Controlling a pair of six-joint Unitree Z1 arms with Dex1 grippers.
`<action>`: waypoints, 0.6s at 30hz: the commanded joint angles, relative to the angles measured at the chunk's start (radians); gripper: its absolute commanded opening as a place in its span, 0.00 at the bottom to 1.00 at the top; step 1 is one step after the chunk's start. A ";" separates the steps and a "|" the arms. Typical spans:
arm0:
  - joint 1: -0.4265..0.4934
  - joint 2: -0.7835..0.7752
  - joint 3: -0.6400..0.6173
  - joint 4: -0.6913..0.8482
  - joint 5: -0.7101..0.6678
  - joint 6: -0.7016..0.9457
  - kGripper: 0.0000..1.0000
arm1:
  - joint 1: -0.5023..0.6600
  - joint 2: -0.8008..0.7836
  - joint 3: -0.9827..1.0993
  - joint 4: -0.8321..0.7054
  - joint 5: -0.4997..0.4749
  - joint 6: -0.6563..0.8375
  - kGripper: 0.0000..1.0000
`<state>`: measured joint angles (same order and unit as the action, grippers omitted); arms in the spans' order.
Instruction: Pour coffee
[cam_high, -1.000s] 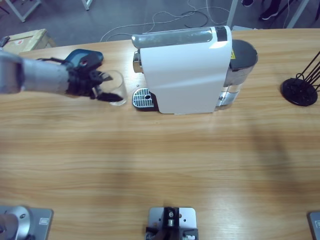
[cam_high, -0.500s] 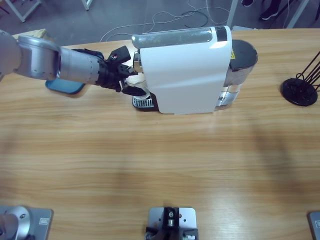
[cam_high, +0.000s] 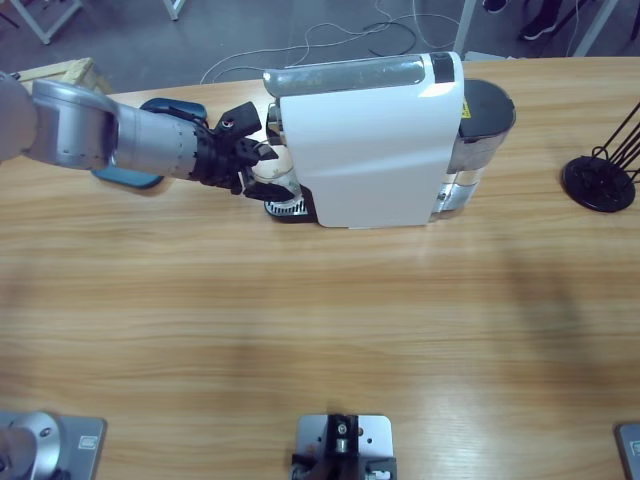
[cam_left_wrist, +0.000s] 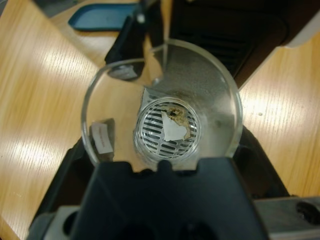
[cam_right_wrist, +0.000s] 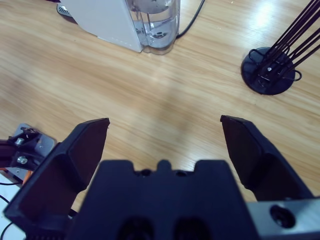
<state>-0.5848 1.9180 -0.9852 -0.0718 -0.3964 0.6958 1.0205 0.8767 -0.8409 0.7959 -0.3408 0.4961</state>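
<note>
The white coffee machine (cam_high: 370, 140) stands at the back middle of the table, its spout facing left over a grated drip tray (cam_high: 283, 203). My left gripper (cam_high: 262, 172) is shut on a clear empty glass (cam_high: 274, 178) and holds it over that tray, under the spout. In the left wrist view I look down into the glass (cam_left_wrist: 162, 75); the tray's grate shows through its bottom, and my left gripper (cam_left_wrist: 162, 165) has a jaw on either side. My right gripper (cam_right_wrist: 165, 125) hangs open and empty above bare table, away from the machine (cam_right_wrist: 107, 20).
A blue tray (cam_high: 125, 178) lies under the left arm, left of the machine. A black wire stand (cam_high: 600, 180) sits at the right end of the table. The machine's water tank (cam_high: 470, 150) is on its right side. Cables lie on the floor behind.
The left arm carried the glass rightwards from beside the blue tray to the drip tray under the spout. It has stayed about where it was in the last half second.
</note>
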 joint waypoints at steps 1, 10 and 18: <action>-0.027 0.039 0.053 -0.002 -0.005 -0.016 0.99 | 0.012 -0.008 0.036 -0.012 -0.007 0.015 1.00; 0.008 -0.090 0.122 0.000 0.006 -0.024 0.99 | 0.012 0.005 0.064 -0.063 -0.007 0.015 1.00; 0.068 -0.340 0.235 0.018 0.024 -0.117 0.99 | 0.012 0.055 -0.010 -0.081 -0.025 -0.036 1.00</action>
<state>-0.5539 1.7606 -0.8593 -0.0747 -0.3845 0.6425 1.0205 0.8768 -0.8068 0.7419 -0.3408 0.4985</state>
